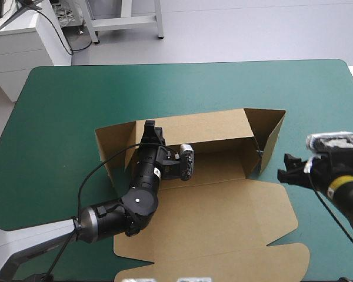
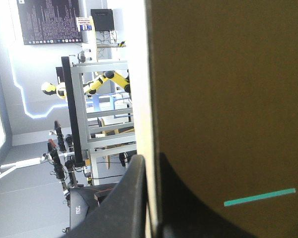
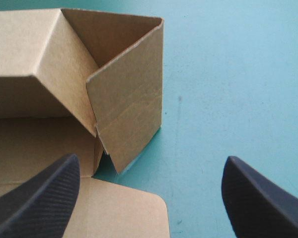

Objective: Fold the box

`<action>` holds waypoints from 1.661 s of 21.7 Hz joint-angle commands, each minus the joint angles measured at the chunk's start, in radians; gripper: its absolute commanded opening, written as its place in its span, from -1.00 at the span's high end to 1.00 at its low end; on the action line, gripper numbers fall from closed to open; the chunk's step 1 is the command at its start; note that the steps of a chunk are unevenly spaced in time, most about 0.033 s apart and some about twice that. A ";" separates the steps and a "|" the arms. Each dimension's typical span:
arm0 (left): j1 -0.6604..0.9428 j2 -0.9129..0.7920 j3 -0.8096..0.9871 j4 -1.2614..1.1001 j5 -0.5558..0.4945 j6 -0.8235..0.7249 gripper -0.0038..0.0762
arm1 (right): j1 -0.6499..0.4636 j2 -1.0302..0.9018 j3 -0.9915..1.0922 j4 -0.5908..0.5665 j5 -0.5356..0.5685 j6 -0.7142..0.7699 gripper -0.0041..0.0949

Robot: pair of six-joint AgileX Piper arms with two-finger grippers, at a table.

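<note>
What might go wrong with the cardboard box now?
1. The left gripper pinches only the top edge of the back wall of the box. If the board slips out, that wall might flop down flat.
2. The end flap nearest the right gripper stands loose and slanted, and that gripper is open and not touching it. Coming in, it might shove the whole box sideways instead of folding the flap.

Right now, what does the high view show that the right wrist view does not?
Only the high view shows the left gripper at the far wall of the box, and the box's left end. Only the right wrist view shows plainly that the right gripper is open. Both show the raised right end flap and the teal-green cover.
</note>
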 commanded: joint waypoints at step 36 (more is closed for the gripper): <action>-0.014 -0.023 -0.015 0.003 -0.070 0.000 0.92 | -0.531 0.829 -0.729 0.750 0.463 -0.666 -0.55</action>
